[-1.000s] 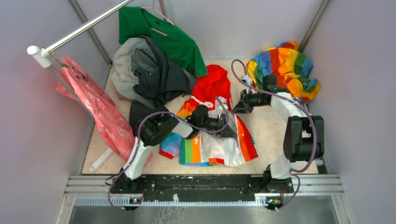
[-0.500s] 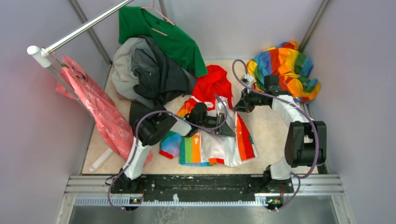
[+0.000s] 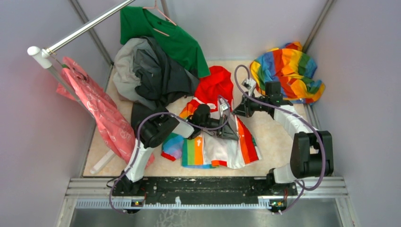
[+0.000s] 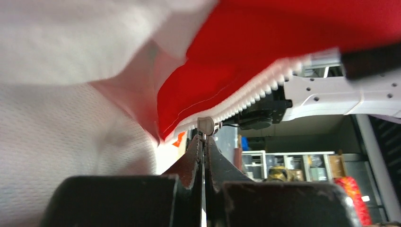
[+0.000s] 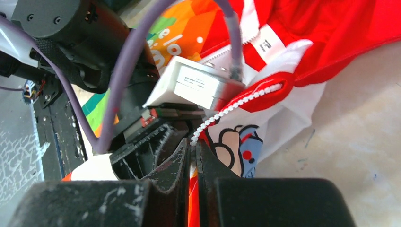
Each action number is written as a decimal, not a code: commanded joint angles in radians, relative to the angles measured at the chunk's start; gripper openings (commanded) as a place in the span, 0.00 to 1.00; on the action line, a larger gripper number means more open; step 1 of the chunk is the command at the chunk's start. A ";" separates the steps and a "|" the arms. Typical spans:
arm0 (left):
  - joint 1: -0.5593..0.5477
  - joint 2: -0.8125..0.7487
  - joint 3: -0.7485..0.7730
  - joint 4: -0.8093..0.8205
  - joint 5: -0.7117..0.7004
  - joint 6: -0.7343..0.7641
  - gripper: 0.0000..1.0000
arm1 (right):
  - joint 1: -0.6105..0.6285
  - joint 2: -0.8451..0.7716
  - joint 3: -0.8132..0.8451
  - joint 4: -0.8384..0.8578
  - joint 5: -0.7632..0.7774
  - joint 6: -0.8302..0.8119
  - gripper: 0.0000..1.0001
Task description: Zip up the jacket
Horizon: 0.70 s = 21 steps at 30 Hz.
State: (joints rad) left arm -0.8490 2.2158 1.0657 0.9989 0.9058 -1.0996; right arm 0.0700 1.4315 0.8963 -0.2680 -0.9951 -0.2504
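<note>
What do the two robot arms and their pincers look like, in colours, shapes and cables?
The left arm and the right arm are both made of white links with bulky black joint housings, and a purple cable runs loosely along each. The left pincer and the right pincer each have two black tapered fingers on a black block, with scuffed, pale edges.

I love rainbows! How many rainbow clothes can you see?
2: the jacket in the middle, and a rainbow cloth at the back right. The pile could hide more.
</note>
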 commanded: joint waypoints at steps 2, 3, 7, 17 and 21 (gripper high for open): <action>-0.005 -0.031 -0.004 0.044 0.040 -0.159 0.00 | 0.061 -0.053 0.002 0.133 0.016 -0.012 0.00; -0.005 -0.030 -0.017 0.078 0.023 -0.194 0.00 | 0.063 -0.055 -0.004 0.150 0.035 0.005 0.00; -0.011 -0.016 -0.085 0.237 -0.063 -0.315 0.00 | 0.062 -0.087 -0.032 0.221 0.138 0.064 0.00; -0.021 -0.015 -0.134 0.244 -0.082 -0.286 0.08 | 0.030 -0.136 -0.065 0.292 0.067 0.097 0.00; -0.015 -0.073 -0.127 0.180 -0.088 -0.161 0.26 | 0.031 -0.096 -0.026 0.170 -0.062 0.003 0.00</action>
State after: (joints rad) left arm -0.8536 2.2120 0.9451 1.2129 0.7994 -1.3777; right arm 0.1081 1.3231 0.8032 -0.0948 -0.9188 -0.1665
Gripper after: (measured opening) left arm 0.176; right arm 0.053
